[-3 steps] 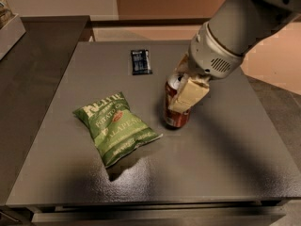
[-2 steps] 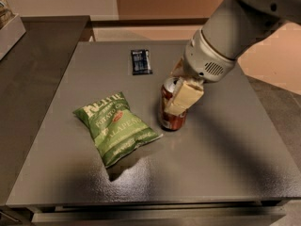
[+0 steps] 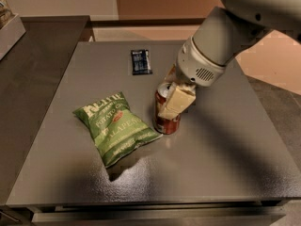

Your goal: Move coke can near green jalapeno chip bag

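The table (image 3: 235,164) is dark grey with a faintly speckled, semi-matt sheen, brightest at lower centre. The green jalapeno chip bag (image 3: 117,128), left of centre, is crinkled glossy film. The coke can (image 3: 165,125), at centre, is shiny red-brown metal with a silver top. The pincer (image 3: 165,108) letting go of it has matt cream, plastic-looking fingers (image 3: 181,98).

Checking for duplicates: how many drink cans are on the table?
1: the coke can stands just right of the green jalapeno chip bag, being released by the gripper. None looks hidden.
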`<state>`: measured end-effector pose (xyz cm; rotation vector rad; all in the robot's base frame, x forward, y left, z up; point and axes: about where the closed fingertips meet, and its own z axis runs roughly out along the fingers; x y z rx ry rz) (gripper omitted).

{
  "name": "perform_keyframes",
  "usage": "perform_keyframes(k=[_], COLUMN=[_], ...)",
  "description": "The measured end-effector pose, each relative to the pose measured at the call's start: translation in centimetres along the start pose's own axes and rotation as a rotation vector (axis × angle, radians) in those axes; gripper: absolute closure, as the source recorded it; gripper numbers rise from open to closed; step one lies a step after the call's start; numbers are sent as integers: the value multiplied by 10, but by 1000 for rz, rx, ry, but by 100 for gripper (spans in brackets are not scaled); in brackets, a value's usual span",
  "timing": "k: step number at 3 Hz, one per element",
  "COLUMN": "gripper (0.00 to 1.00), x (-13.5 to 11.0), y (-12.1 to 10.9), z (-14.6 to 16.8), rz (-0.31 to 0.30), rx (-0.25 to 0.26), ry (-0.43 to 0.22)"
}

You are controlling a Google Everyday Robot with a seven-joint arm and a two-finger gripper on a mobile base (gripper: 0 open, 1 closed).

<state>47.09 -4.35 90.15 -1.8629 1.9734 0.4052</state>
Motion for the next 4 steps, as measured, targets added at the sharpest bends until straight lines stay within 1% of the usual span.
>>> perform_keyframes(k=[1, 2, 3, 4], gripper=[36, 13, 0, 0], x=[-1, -2, -2, -3], y=[0, 0, 1, 1], z=[5, 4, 4, 4], rz=[5, 5, 3, 3], rx=[2, 2, 2, 2], ry=[-4, -4, -3, -3])
